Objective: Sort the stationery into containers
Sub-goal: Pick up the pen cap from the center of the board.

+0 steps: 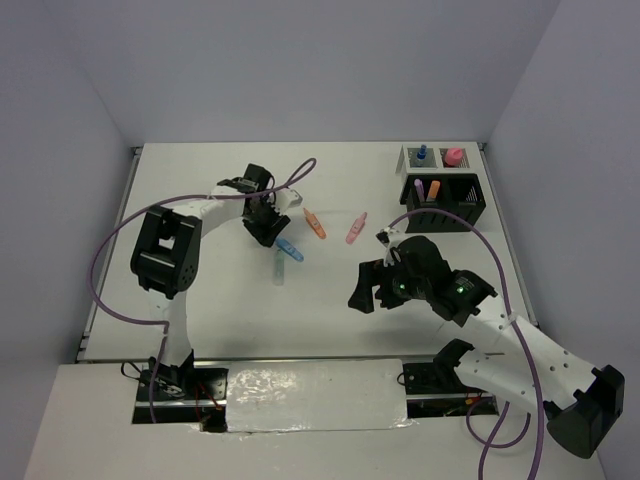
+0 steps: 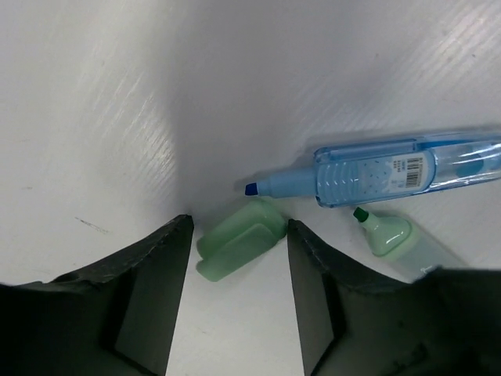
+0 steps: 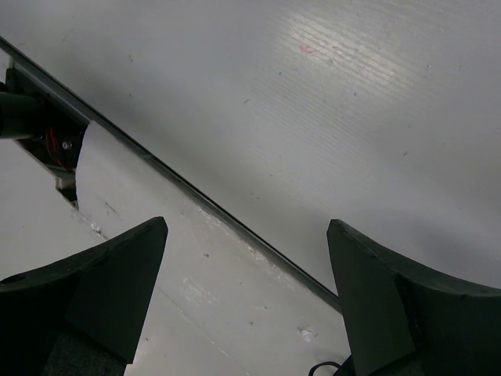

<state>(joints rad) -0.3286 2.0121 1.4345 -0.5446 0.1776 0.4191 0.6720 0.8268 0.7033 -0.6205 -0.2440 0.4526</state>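
Note:
A pale green marker cap (image 2: 239, 241) lies on the white table between the fingers of my left gripper (image 2: 239, 225), which is open; the right finger touches one end and a gap stays at the left finger. Just beyond are a blue highlighter (image 2: 391, 172) with its tip bared and an uncapped green marker (image 2: 399, 239). From above, the left gripper (image 1: 268, 232) is low over the blue highlighter (image 1: 289, 249) and green marker (image 1: 279, 268). An orange marker (image 1: 315, 224) and a pink marker (image 1: 356, 228) lie mid-table. My right gripper (image 1: 365, 290) hangs open and empty (image 3: 246, 227).
At the back right stands the black slatted organiser (image 1: 455, 215) with a purple and an orange marker in it. Behind it, the white mesh tray (image 1: 408, 158) holds a blue-capped bottle and a pink item. A dark seam (image 3: 196, 200) crosses below the right gripper.

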